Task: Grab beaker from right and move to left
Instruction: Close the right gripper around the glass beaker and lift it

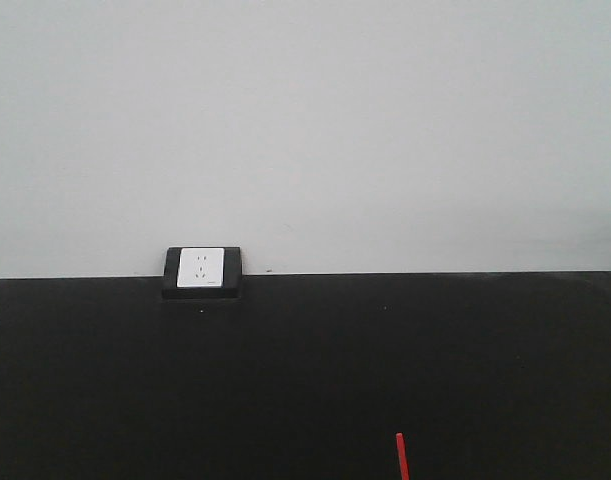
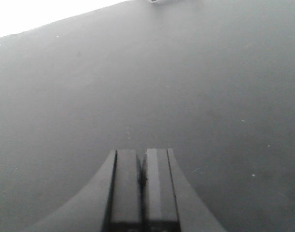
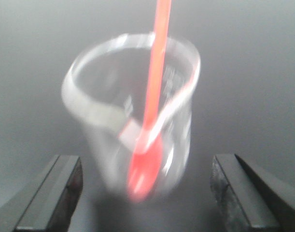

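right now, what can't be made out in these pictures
Right wrist view: motion blur smears the beaker, marks and base.
Front view: only the red rod tip shows; the bottom edge cuts off the rest and the beaker.
Front view: the socket lettering is too small to read.

My beaker (image 3: 133, 111) is clear glass with faint white marks on its wall, too blurred for me to read. Its rod (image 3: 154, 87) is bright red, orange-tinged along the stem and deeper red at the broad end. My right fingers (image 3: 48, 198) are black with greyer top faces; my left fingers (image 2: 128, 188) look dull dark grey. The table (image 1: 285, 380) is plain matt black, lightly flecked with pale specks. The wall (image 1: 305, 120) is plain pale grey-white. The socket (image 1: 202, 268) is white in a black frame.
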`<state>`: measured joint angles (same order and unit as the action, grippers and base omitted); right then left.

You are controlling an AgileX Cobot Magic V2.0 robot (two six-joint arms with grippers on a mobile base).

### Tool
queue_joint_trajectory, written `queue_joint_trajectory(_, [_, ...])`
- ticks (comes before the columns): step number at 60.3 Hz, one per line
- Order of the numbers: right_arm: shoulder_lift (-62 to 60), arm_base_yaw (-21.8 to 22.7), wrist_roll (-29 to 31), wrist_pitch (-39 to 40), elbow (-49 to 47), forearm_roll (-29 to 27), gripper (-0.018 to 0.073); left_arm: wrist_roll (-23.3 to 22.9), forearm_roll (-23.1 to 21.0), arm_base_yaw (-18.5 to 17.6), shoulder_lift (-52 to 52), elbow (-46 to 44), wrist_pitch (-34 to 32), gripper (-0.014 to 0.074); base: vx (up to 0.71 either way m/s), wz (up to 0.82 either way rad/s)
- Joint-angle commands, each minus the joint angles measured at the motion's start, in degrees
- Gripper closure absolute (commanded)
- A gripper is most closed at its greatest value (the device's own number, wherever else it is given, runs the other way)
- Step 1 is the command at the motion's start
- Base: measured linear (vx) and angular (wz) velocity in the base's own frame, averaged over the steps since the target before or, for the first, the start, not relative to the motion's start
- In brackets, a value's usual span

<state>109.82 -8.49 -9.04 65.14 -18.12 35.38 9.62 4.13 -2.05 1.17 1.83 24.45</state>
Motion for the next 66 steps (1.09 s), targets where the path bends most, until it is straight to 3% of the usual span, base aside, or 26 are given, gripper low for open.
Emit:
queue_joint_trajectory(1, [-1.1, 0.1, 0.4, 11.9, -2.8, 2.3, -0.0025, -0.1, 0.0, -0.4, 0.4, 1.1, -4.4, 0.0603, 0.00, 0.00])
queue_joint_trajectory(31, [4.0, 0.1, -2.6, 11.9, -9.9, 5.0, 0.0014, -0.1, 0.0, -0.4, 0.4, 1.1, -4.4, 0.0603, 0.00, 0.00])
queue_joint_trajectory(40, [4.1, 0.1, -2.2, 11.9, -10.4, 5.3, 0.0151, -0.1, 0.0, -0.4, 0.4, 1.1, -4.4, 0.0603, 0.00, 0.00])
queue_joint_trajectory(53, [4.1, 0.1, -3.9, 11.9, -10.4, 5.3, 0.0575, -0.1, 0.0, -0.4, 0.4, 1.1, -4.4, 0.0603, 0.00, 0.00])
queue_joint_trajectory(66, [1.3, 0.1, -13.9, 10.2, -10.3, 5.7, 0.0562, -0.1, 0.0, -0.4, 0.4, 1.1, -4.4, 0.0603, 0.00, 0.00])
